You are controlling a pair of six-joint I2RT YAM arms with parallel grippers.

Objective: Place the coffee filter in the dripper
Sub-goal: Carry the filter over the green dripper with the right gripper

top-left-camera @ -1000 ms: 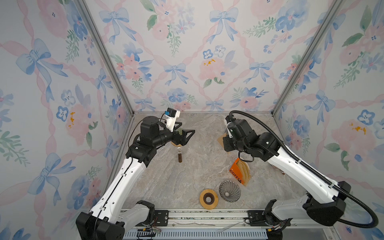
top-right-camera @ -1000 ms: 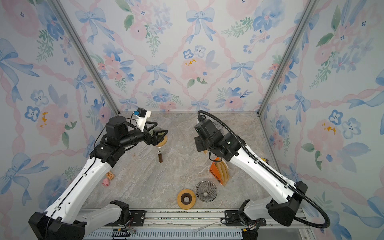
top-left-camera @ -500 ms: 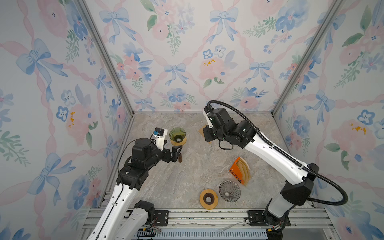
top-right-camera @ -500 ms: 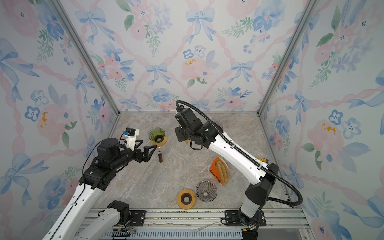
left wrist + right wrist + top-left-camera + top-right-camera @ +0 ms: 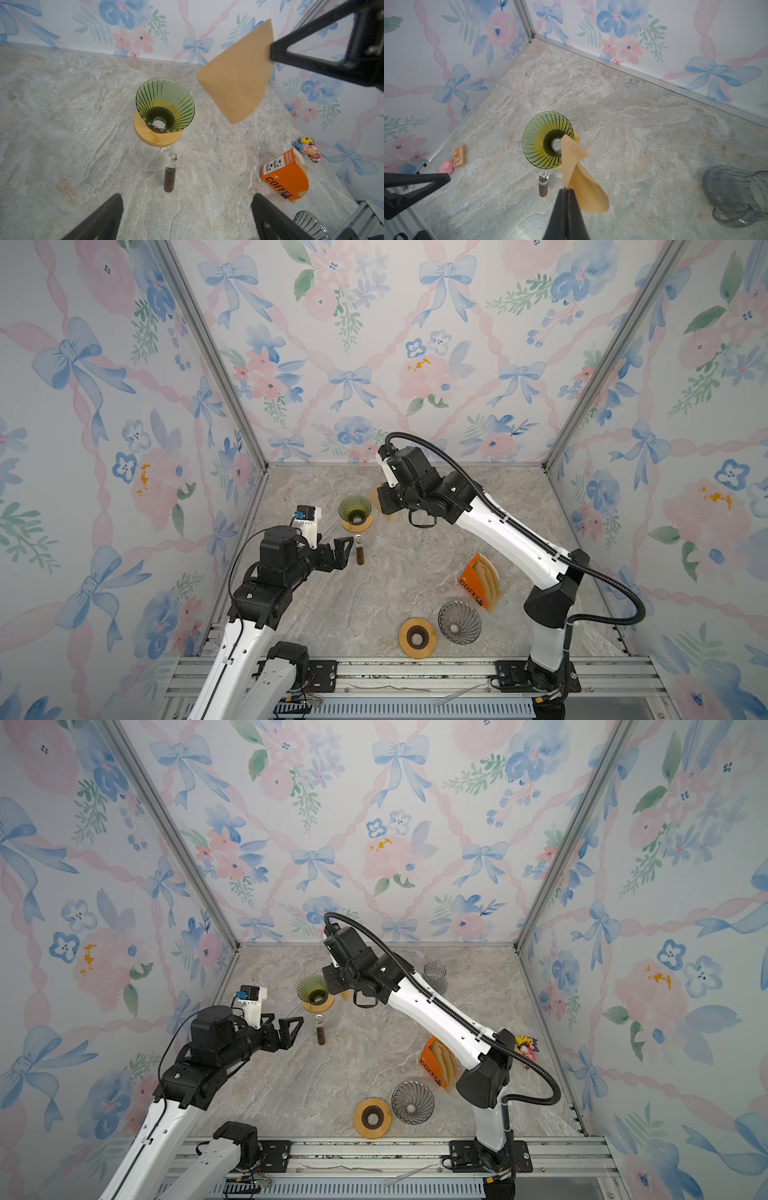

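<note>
Coffee filter paper cone, clamped by right pincer | dripper ribbed green | left pincer apart

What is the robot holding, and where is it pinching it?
The right gripper pinches the brown paper coffee filter by its wide curved edge, pointed tip hanging free. The left gripper is open and empty.

Orange COFFEE box beside grey dripper, wooden ring; grey jug apart.
</note>
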